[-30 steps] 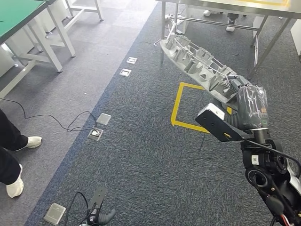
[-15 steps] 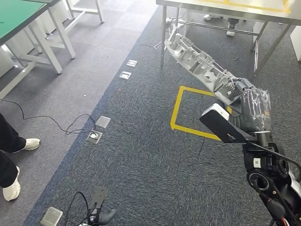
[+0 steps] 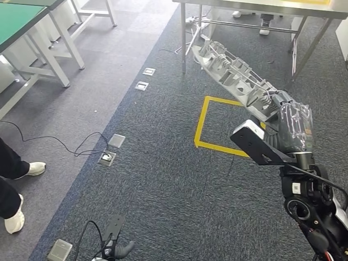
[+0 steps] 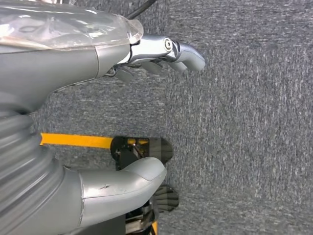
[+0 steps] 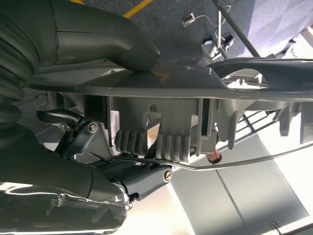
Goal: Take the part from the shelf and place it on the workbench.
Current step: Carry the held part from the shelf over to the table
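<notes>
- Grey moulded plastic, long and ribbed: in the head view the part (image 3: 238,79) is carried by the right hand (image 3: 292,126), gripped at its near end, the rest reaching forward and up from the hand toward the steel table (image 3: 262,6) ahead. Over the last second the whole picture has hardly changed: the yellow tape square (image 3: 223,124) and the table legs sit in nearly the same place, so the robot has hardly moved. The part is in the hand and the table is near; placing is not yet begun.
- Left wrist view: the left hand (image 4: 122,112) holds nothing, thumb and fingers (image 4: 184,51) well apart, hanging over grey carpet (image 4: 251,127).
- Right wrist view: the right hand's thumb (image 5: 110,41) presses one face of the part (image 5: 166,112), fingers clamped on the other side.
</notes>
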You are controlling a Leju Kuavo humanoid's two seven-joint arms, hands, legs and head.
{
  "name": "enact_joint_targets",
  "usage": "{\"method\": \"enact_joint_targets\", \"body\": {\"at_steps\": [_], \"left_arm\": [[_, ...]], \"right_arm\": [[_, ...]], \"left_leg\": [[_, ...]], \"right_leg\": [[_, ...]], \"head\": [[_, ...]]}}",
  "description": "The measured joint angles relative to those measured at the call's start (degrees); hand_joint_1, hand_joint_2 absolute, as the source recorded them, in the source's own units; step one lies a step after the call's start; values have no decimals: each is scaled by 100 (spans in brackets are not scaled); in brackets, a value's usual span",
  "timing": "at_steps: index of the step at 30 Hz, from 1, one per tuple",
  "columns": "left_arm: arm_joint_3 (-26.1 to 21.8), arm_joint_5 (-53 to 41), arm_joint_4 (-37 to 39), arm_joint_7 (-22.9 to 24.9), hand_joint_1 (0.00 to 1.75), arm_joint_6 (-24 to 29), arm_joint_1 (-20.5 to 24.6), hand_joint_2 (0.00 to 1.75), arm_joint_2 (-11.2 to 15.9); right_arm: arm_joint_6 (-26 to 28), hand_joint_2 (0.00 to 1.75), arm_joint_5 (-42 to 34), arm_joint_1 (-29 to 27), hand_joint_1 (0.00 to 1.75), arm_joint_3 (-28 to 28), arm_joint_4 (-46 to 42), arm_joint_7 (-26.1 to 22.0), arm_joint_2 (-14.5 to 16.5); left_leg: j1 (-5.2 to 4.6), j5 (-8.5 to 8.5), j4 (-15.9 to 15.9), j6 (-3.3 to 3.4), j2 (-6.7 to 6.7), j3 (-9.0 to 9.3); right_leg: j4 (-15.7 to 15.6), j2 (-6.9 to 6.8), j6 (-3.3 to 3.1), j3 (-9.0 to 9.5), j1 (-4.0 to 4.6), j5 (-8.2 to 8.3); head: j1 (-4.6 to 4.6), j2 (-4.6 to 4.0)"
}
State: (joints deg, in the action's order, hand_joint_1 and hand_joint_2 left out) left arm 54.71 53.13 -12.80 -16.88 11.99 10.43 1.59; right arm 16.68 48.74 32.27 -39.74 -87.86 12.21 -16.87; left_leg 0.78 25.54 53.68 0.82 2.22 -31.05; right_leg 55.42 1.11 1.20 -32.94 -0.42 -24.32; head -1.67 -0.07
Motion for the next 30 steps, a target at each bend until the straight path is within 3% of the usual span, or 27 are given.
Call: {"method": "enact_joint_targets", "body": {"at_steps": [4,16,18,21,22,24,25,26,27,29,30], "left_arm": [[0,43,-1,12,0,-51,1,175,-2],[0,55,0,12,0,-51,0,175,5],[0,58,0,11,0,-51,2,175,15],[-1,68,-1,-2,0,-51,6,175,9],[-2,70,-1,-6,0,-51,7,175,4],[-2,71,-1,-8,0,-51,8,175,1],[-2,71,-1,-8,0,-51,6,175,-1],[-2,71,-1,-8,0,-51,3,175,-4],[-2,72,-1,-8,0,-51,1,175,-8],[-2,72,-1,-8,0,-51,0,175,-10],[-3,73,0,-8,0,-51,3,175,0]], "right_arm": [[11,175,0,6,175,0,2,-45,0],[24,175,-2,13,175,-6,9,-98,0],[27,175,-5,16,175,-7,9,-99,2],[46,175,-25,48,175,-5,11,-105,4],[55,175,-31,62,175,-5,14,-110,4],[70,175,-38,75,175,-12,27,-117,4],[76,175,-42,75,175,-16,34,-121,4],[78,175,-46,73,175,-21,44,-123,4],[78,175,-52,73,175,-26,54,-125,4],[79,175,-63,73,175,-31,67,-126,4],[81,175,-67,78,175,-34,76,-127,5]], "left_leg": [[6,-3,-7,-66,0,-6],[-11,-1,44,-63,4,-34],[-30,0,43,-10,5,-31],[16,-114,-250,97,-19,138],[43,-150,-348,106,-31,205],[61,-148,-395,100,-52,264],[72,-130,-385,86,-55,276],[88,-102,-365,62,-54,287],[115,-65,-331,27,-45,296],[192,56,-195,-85,-13,301],[211,126,-97,-154,3,275]], "right_leg": [[2,-8,-16,1,4,7],[1,-22,-13,11,-10,18],[-53,-24,30,30,-33,44],[-41,-36,108,12,-25,7],[183,-43,123,-91,-19,-108],[950,-53,165,-450,-49,-428],[1296,-54,197,-629,-76,-529],[1464,-58,232,-731,-109,-528],[1412,-63,272,-728,-144,-420],[763,-63,390,-446,-219,-45],[445,-44,435,-282,-238,56]], "head": [[2,0],[3,-1],[0,-1],[-3,-1],[8,0],[33,0],[36,0],[38,0],[38,0],[42,-1],[74,0]]}}
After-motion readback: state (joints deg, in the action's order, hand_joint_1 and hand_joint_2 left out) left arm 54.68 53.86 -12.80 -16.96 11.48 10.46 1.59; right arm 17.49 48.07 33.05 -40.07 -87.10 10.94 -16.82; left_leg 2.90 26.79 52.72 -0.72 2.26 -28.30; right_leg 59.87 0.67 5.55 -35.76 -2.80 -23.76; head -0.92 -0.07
